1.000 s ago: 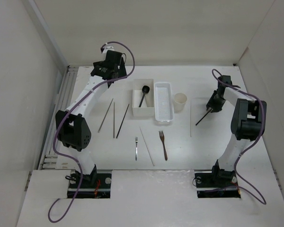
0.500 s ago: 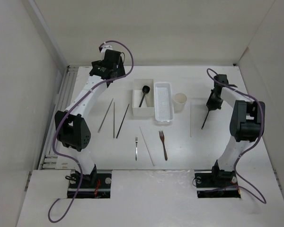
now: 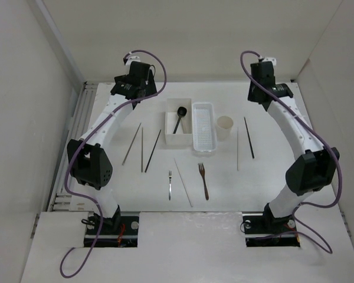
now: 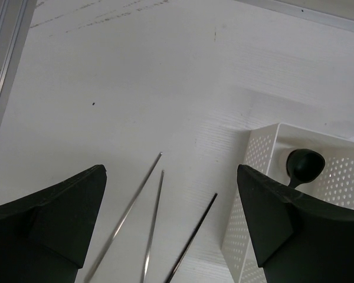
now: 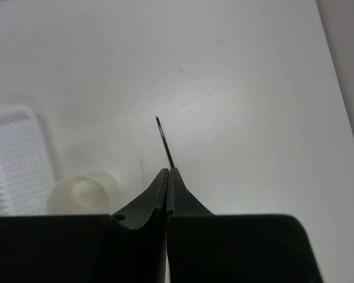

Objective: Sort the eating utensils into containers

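Hovering right arm (image 3: 286, 118): stretched back, jaws pressed together, empty.
Left arm (image 3: 109, 121): jaws spread.
Change: dark chopstick (image 3: 248, 137) dropped onto tabletop (image 3: 265, 177).

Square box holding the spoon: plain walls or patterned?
White box, walls perforated with rows of small holes; clearest in the left wrist view.

Looks down past the left gripper (image 4: 171, 171), dark fingers (image 4: 53, 218) wide apart, onto a white table (image 4: 135, 71); finds three thin chopsticks (image 4: 155, 221) side by side between them; catches, at right, a black spoon (image 4: 304, 164) inside a perforated white box (image 4: 251, 156).
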`<action>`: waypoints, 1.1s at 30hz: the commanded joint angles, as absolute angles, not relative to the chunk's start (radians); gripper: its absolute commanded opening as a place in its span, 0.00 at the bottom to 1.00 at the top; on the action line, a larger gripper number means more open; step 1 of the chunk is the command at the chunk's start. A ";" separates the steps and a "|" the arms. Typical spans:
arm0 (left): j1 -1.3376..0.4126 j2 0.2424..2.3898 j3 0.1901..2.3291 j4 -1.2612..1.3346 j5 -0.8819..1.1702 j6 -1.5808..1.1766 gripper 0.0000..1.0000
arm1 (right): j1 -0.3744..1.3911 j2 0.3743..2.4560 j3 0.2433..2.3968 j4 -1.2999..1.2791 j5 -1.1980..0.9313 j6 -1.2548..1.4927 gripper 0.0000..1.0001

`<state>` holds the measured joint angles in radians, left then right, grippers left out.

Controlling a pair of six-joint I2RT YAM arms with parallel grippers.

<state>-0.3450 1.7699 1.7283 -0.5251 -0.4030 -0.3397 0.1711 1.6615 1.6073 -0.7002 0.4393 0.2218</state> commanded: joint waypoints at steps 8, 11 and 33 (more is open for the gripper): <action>-0.342 1.689 1.717 -0.526 -0.391 -0.353 0.91 | -0.029 1.805 1.652 -0.798 -0.065 0.054 0.52; -0.333 1.689 1.706 -0.526 -0.391 -0.353 0.93 | -0.048 1.839 1.579 -0.778 -0.129 -0.029 0.74; -0.333 1.689 1.678 -0.517 -0.370 -0.344 0.94 | 0.083 1.962 1.464 -0.735 -0.057 -0.003 0.31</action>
